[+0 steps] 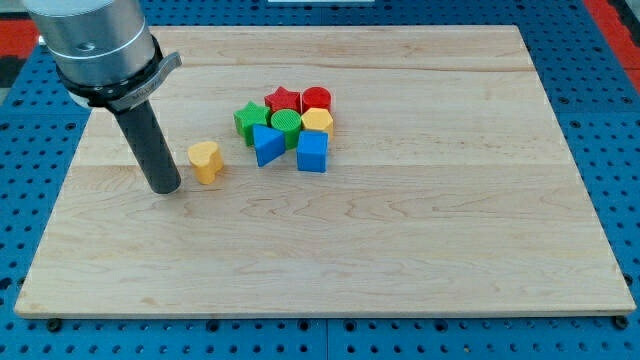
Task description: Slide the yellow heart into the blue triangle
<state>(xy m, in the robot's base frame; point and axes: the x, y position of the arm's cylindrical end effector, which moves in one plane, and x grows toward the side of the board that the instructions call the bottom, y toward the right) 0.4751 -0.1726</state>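
Hand-wise, this arm is carrying none: it ends in a plain dark rod, so nothing is opening, closing or holding anything. Its lower end, my tip (166, 187), is resting on the tabletop (420, 250) just beside the yellow heart (205, 161), on that block's left in the view, with a narrow gap showing between them.

The heart is sitting apart from the blue triangle (267, 145), which is lying to its right at the near-left edge of a tight cluster with a green star (248, 119), a red star (282, 99), a red cylinder (316, 99), a green cylinder (286, 124), a yellow hexagon (318, 122) and a blue cube (312, 152).

As I judge it, the push is only being lined up; closing the gap to the triangle is what remains. No brand, label or writing is showing anywhere.
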